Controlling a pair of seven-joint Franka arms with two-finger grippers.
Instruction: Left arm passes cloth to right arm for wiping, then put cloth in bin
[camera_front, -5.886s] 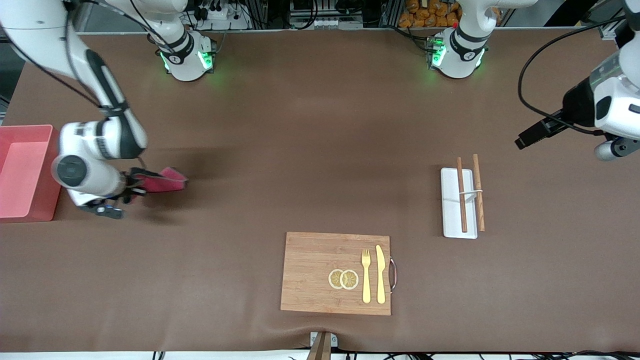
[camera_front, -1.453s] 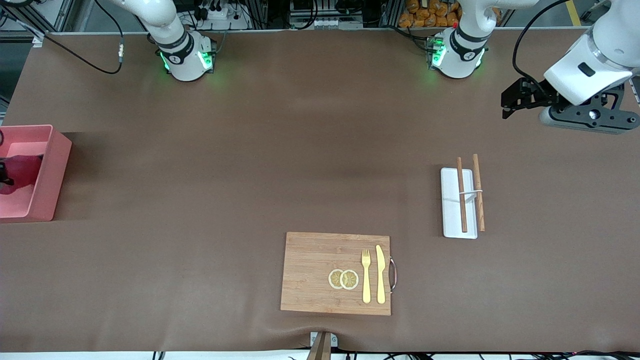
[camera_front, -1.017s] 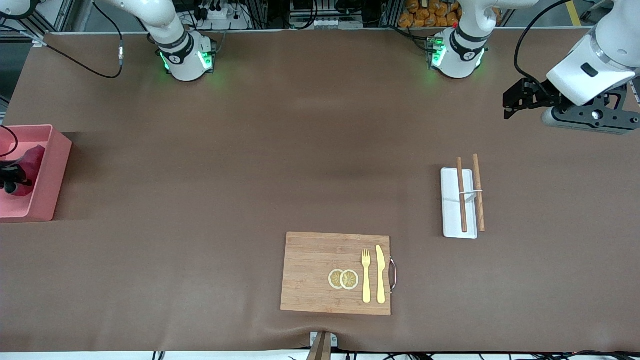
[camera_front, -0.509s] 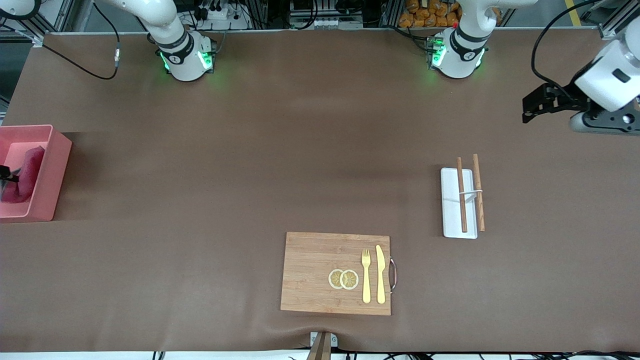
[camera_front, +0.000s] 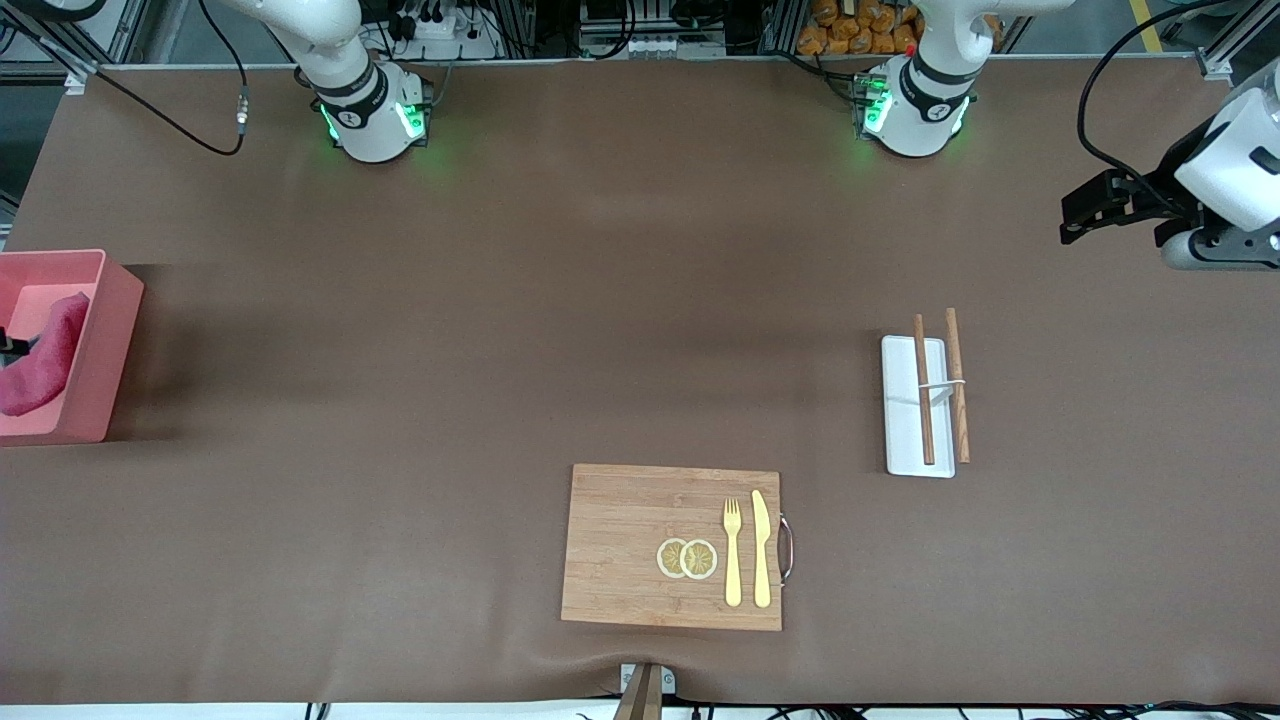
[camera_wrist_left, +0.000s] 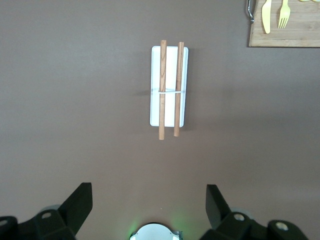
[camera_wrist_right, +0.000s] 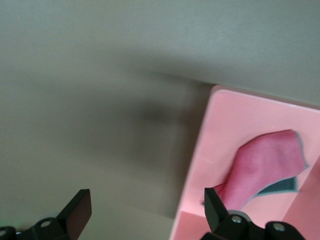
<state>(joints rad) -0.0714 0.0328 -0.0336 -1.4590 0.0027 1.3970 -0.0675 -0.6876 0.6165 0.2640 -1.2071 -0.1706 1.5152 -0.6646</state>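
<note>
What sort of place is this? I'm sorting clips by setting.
Probably a robotics lab: two arm bases bolted to a brown-covered table, cables and racks along its edge, with staged props like a cutting board and pink bin.

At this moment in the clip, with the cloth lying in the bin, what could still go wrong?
The cloth lies in the bin, but one end leans up the wall near the rim, so it might catch as the right end effector, open just above, pulls away. In the front view that end effector barely shows at the frame's edge, so contact there is hard to check. The left end effector is open over bare table and looks harmless.
</note>
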